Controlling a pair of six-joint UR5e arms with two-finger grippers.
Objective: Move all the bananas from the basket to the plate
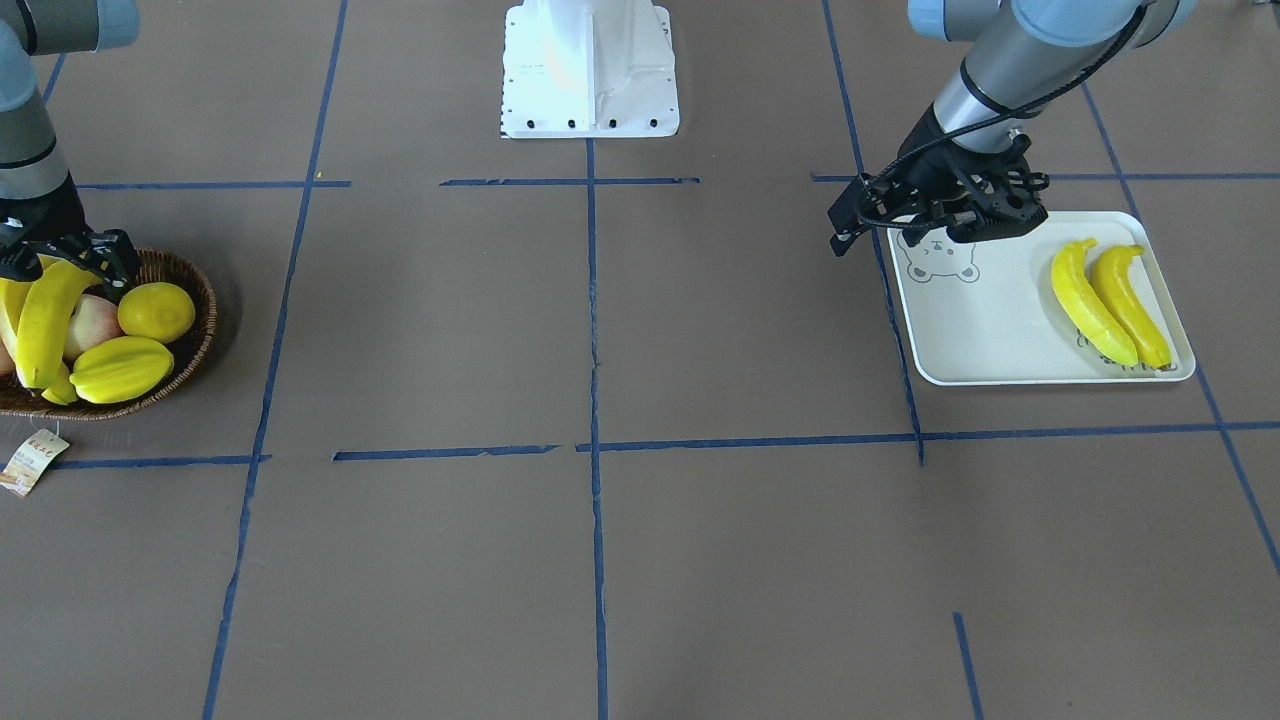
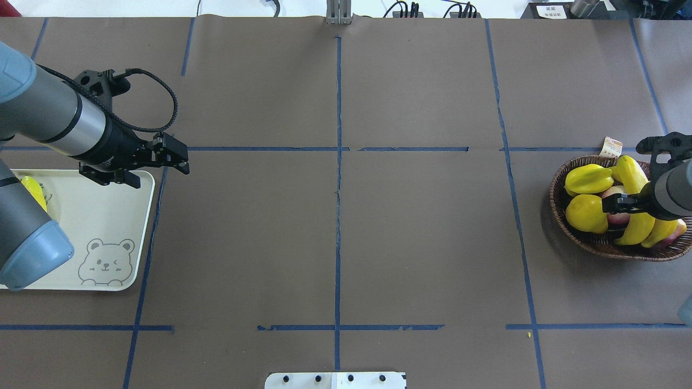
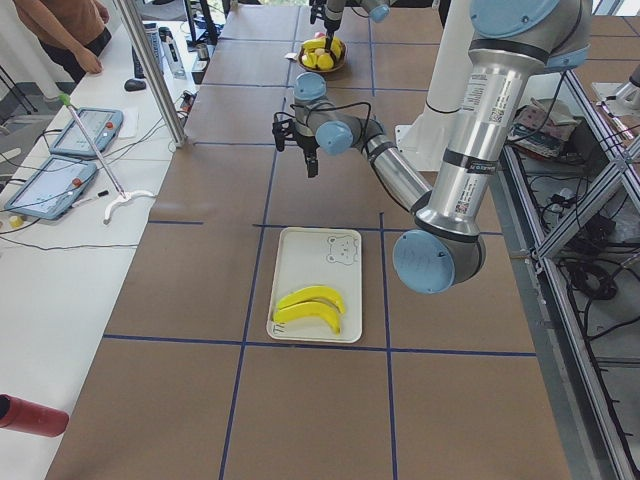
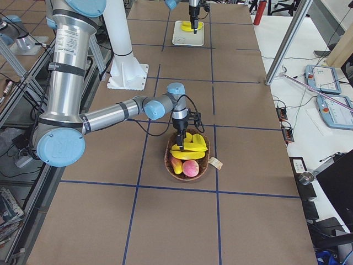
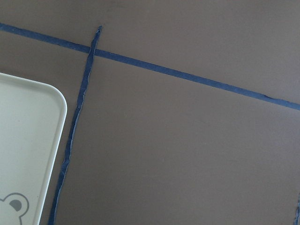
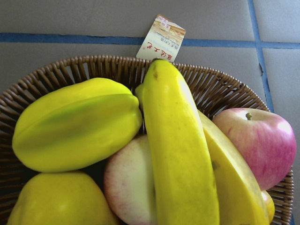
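Right gripper [image 2: 620,204] low over the top banana [image 2: 631,174] in the basket [image 2: 594,246] at 3 o'clock on the desk; it is open. Best to pinch mid-length, lift straight clear of the starfruit [image 2: 588,179], then carry toward the plate [image 2: 108,205] at 9 o'clock.

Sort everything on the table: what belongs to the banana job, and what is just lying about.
Job: basket, plate, two bananas in the basket, two bananas on the plate.
Lying about: starfruit, lemon and apples in the basket; paper tag beside it.
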